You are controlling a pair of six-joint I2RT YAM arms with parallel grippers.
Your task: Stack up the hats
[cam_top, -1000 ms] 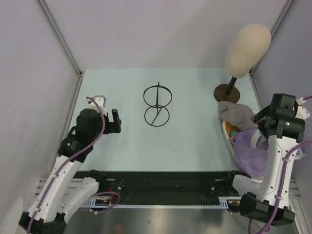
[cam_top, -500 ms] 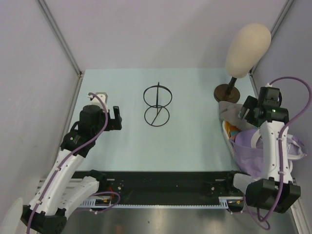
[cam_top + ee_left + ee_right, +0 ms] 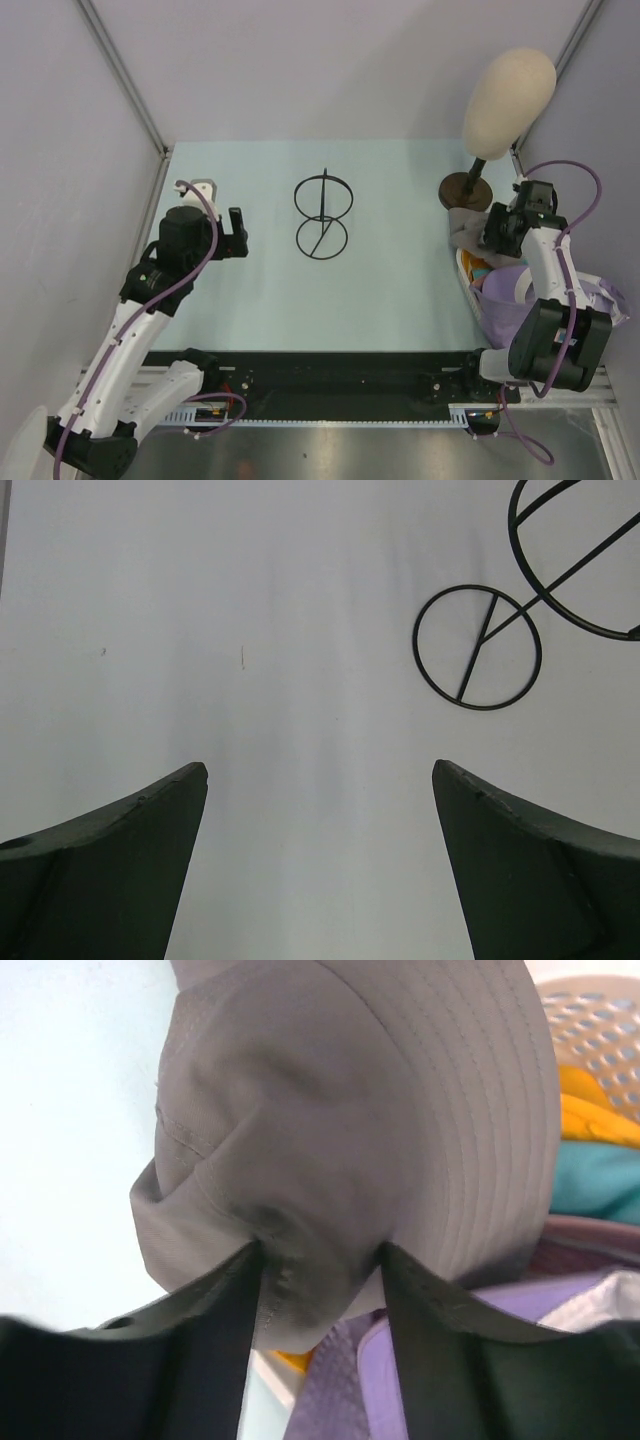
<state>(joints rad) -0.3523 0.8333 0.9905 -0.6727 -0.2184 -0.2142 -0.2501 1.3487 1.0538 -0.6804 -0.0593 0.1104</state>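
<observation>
A grey bucket hat (image 3: 350, 1110) lies crumpled over the far rim of a white basket (image 3: 600, 1020) at the table's right edge. My right gripper (image 3: 322, 1260) is closing on a fold of this hat's fabric between its fingers; from above, the gripper (image 3: 492, 232) sits on the hat (image 3: 468, 228). An orange hat (image 3: 590, 1110) and a teal hat (image 3: 600, 1180) lie in the basket beneath. My left gripper (image 3: 237, 234) hangs open over bare table on the left, nothing between its fingers (image 3: 120, 850).
A purple cap (image 3: 520, 300) fills the near part of the basket (image 3: 465, 272). A beige mannequin head (image 3: 508, 90) on a dark round base stands at the back right. A black wire stand (image 3: 322, 215) sits mid-table, also ahead of the left gripper (image 3: 478, 648).
The right arm swung from above the purple cap toward the far end of the basket, came down on the grey hat and is closing its fingers on it. The left arm barely shifted.
</observation>
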